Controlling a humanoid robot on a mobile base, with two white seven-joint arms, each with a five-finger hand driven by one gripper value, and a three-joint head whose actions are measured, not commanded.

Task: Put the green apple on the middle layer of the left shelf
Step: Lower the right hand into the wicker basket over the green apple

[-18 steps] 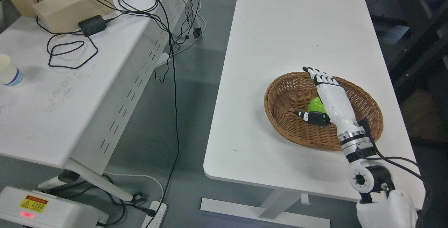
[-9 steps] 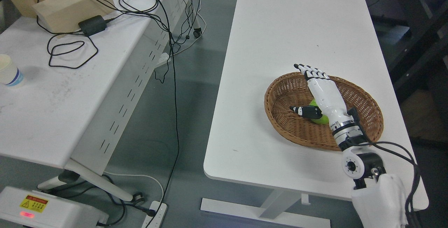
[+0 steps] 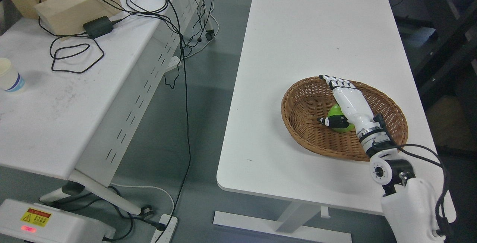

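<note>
**Apple under my right hand, not yet gripped**

The green apple (image 3: 338, 116) lies in the wicker basket (image 3: 302, 101), a little right of the basket's middle. My right hand (image 3: 344, 101) is directly over it, palm down, so the apple shows only at the hand's left edge. The fingers (image 3: 337, 82) are stretched out straight toward the basket's far rim, and the thumb (image 3: 331, 121) reaches across the near side of the fruit. So I read the hand as open, with nothing gripped yet. The apple is round, with no long axis to line up on; what counts is that it sits beneath the palm, between thumb and fingers, so a curl should close around it. My left hand is out of view, leaving the right as the only one placed for the pick.

The basket rests on a white table (image 3: 316, 30), near its front right corner. Across a grey floor aisle to the left stands a second white table (image 3: 56, 97) with black cables (image 3: 74, 54), a wooden block (image 3: 74, 6) and a paper cup (image 3: 9, 75). I see a dark metal shelf rack beyond the right-hand table.
</note>
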